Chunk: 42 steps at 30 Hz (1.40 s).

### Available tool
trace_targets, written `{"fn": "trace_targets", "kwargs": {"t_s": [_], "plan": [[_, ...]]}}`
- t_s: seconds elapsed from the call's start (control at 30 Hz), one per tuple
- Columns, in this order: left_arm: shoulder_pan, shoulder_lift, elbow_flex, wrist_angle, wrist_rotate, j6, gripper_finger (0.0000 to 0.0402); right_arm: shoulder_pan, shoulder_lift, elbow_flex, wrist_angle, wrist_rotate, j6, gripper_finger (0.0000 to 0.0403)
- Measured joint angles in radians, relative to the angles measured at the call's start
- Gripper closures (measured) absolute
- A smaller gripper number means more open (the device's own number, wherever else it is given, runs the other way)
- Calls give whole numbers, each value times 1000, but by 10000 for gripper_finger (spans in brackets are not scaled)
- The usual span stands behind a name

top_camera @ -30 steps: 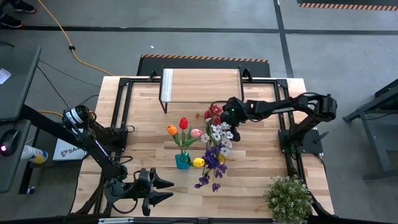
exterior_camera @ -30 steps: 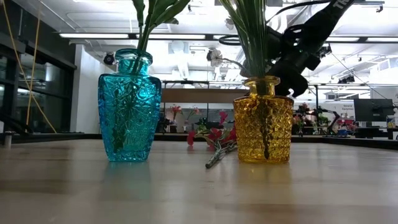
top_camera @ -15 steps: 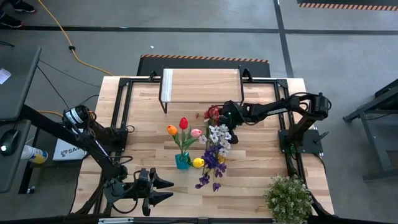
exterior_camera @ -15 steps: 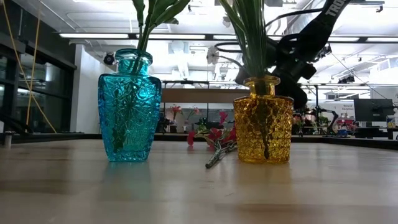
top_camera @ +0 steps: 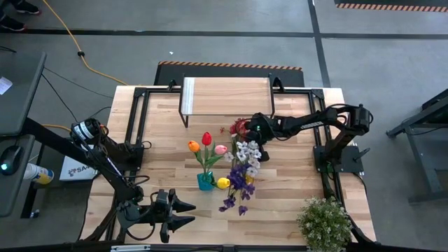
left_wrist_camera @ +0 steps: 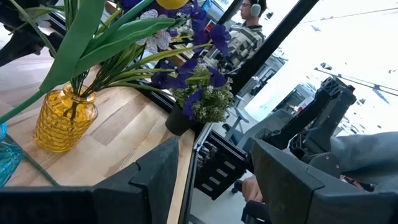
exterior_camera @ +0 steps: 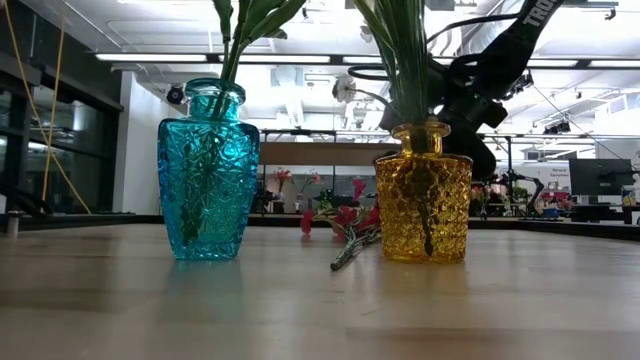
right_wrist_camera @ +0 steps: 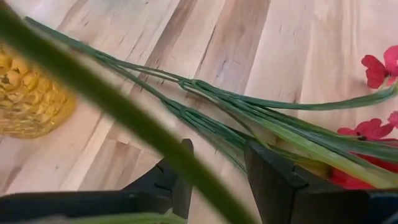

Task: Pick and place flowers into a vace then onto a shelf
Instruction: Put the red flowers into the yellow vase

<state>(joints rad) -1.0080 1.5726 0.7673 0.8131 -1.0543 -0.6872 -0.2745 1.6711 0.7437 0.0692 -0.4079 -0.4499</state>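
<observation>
Right wrist view: my right hand (right_wrist_camera: 217,180), parted and empty, straddles the red spray (right_wrist_camera: 261,118) lying on the bench (right_wrist_camera: 298,43). Step: picking; next I close on its stems. Left hand (top_camera: 187,213) waits, open.

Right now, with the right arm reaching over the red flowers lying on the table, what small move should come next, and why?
Probably lower the right gripper a little and close on the green stems. Its jaws stand open just above them, and the red spray lies flat on the table beside the yellow vase, not yet in any vase. The left gripper waits at the table's near edge.
</observation>
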Motion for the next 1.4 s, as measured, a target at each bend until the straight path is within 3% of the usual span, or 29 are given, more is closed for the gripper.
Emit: {"fn": "trace_targets", "kwargs": {"t_s": [0.37, 0.8, 1.4], "plan": [[0, 0, 0, 0, 0, 0, 163, 0, 0, 0, -2, 64, -56, 266], [0, 0, 0, 1, 0, -2, 163, 0, 0, 0, 7, 66, -161, 186], [0, 0, 0, 34, -5, 0, 163, 7, 84, 0, 57, 20, -154, 184]]}}
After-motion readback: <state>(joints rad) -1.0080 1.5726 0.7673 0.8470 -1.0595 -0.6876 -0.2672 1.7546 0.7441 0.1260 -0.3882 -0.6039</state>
